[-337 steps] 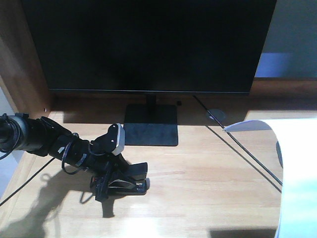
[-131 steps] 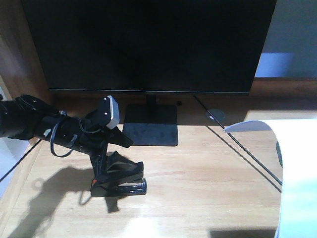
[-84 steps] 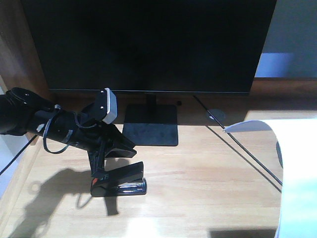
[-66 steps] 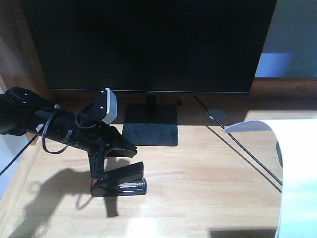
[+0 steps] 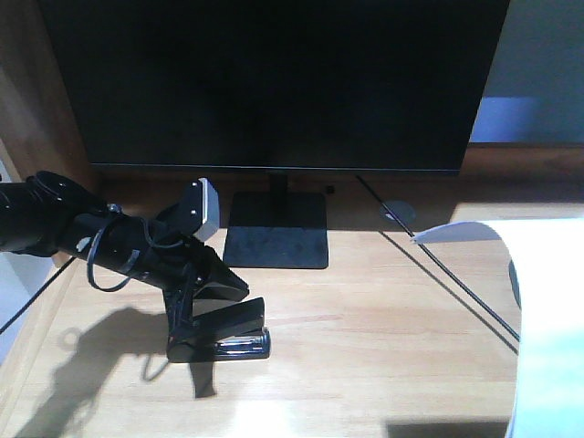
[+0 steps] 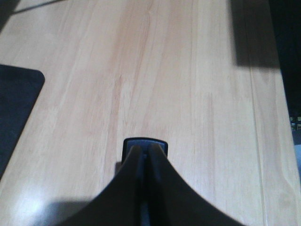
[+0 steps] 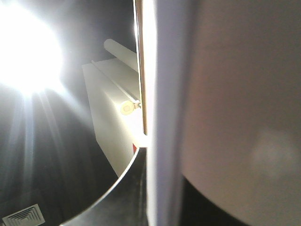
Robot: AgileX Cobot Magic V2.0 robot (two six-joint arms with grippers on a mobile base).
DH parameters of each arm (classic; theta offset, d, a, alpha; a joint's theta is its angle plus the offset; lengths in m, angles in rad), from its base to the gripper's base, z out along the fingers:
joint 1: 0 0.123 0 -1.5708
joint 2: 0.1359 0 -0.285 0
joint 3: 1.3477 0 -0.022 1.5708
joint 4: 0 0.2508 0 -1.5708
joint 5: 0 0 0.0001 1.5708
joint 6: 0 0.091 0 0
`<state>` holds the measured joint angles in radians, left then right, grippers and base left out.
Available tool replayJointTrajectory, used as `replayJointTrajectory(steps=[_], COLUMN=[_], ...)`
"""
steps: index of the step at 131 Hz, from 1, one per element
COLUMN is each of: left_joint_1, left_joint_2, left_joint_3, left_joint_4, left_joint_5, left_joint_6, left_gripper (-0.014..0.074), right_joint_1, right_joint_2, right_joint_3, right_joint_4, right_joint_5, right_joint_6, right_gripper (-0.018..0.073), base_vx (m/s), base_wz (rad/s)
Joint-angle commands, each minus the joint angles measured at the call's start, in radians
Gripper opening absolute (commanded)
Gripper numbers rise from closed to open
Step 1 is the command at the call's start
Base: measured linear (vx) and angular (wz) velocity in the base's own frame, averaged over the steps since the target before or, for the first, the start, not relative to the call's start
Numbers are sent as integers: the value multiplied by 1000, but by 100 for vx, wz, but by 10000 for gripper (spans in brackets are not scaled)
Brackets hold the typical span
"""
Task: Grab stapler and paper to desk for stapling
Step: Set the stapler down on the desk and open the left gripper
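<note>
Left wrist-mounted view, left pincer closed above stapler on desk, right wrist-mounted view alone, right pincer pinching paper.

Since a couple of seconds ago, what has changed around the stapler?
The left arm rose from lying low over the light wood-grain desk to a steeper tilt, then eased down slightly. The left gripper now has its closed jaws above the small black plastic stapler. The stapler, the white paper sheet and the large black monitor stayed put.
</note>
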<state>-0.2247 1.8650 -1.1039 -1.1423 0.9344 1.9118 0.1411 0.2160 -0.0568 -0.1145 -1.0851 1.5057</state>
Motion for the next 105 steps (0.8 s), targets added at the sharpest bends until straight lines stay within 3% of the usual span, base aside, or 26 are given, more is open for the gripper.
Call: replayJointTrajectory(steps=[1, 105], left_joint_1=[-3, -3], left_joint_2=[-24, 4], left_joint_3=[-24, -24], left_joint_4=[-46, -45], left_joint_5=[14, 24], left_joint_6=[0, 0], left_gripper=[-6, -6], right_joint_1=[-4, -4], right_joint_2=[12, 12], right_joint_3=[-28, -28], right_joint_4=[-4, -4], right_joint_5=[-37, -35], right_joint_6=[0, 0], right_gripper=[-6, -6], base_vx=[0, 0], base_wz=[0, 0])
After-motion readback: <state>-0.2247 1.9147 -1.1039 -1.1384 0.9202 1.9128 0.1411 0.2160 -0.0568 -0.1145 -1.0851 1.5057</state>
